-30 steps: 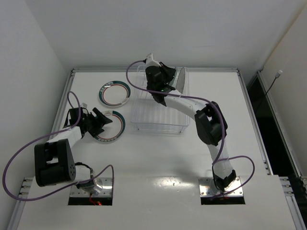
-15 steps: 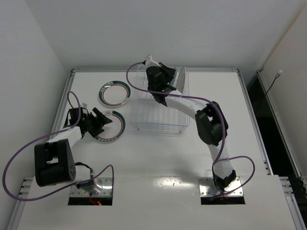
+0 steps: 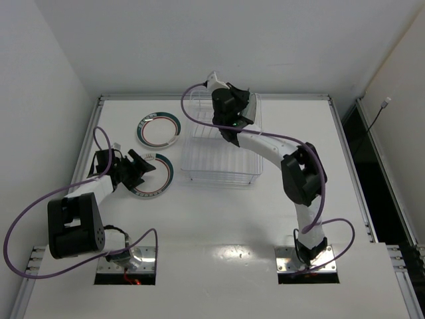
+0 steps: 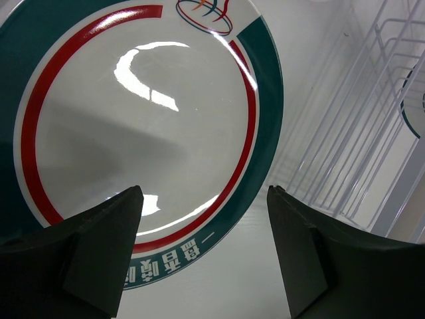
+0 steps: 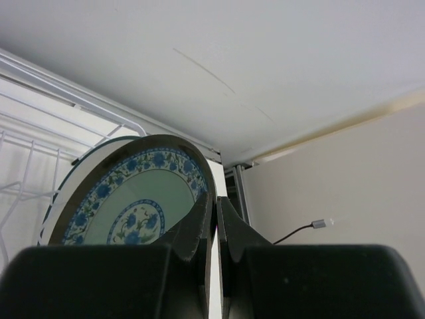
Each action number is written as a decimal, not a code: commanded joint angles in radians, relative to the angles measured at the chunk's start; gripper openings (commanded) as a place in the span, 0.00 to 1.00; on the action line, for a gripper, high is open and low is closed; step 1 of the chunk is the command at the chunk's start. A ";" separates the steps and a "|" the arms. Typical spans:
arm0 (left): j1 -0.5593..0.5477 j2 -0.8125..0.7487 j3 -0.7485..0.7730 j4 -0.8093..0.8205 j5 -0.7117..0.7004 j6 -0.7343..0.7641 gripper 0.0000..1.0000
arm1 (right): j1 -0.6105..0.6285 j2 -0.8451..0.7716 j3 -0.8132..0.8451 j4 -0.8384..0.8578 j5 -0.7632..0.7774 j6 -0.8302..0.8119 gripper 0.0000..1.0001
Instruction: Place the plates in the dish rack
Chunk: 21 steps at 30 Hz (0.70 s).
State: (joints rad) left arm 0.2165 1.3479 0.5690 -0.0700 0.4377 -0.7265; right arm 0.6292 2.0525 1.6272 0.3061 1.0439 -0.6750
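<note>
Two white plates with teal rim and red ring lie flat on the table: one far left (image 3: pixel 158 129), one nearer (image 3: pixel 155 177), which fills the left wrist view (image 4: pixel 133 113). My left gripper (image 3: pixel 146 164) hangs open and empty over the nearer plate's edge (image 4: pixel 202 252). My right gripper (image 3: pixel 240 114) is shut on nothing by the rim of the small teal-patterned plate (image 5: pixel 133 199), which stands upright at the far end of the clear dish rack (image 3: pixel 219 159). Another plate's edge (image 5: pixel 70 174) shows just behind it.
The rack's wire slots (image 4: pixel 358 133) stand just right of the nearer plate. The table's raised far edge (image 3: pixel 292 97) and the back wall are close behind the rack. A cable plug (image 5: pixel 321 224) hangs at the right wall.
My right gripper has shifted a little to the right over the rack's far end. The left arm and the two flat plates have not moved.
</note>
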 commanded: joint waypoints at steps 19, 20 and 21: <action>-0.003 -0.009 0.006 0.013 0.004 0.002 0.73 | -0.013 -0.022 -0.067 0.030 -0.053 -0.061 0.00; -0.003 -0.009 0.006 0.013 0.004 0.002 0.73 | -0.022 -0.011 -0.067 0.030 -0.062 -0.061 0.00; -0.003 -0.009 0.006 0.013 0.004 0.002 0.73 | -0.022 -0.011 -0.067 0.030 -0.062 -0.061 0.00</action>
State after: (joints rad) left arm 0.2165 1.3483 0.5690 -0.0700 0.4377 -0.7265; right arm 0.6209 2.0422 1.5612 0.2909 0.9863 -0.7273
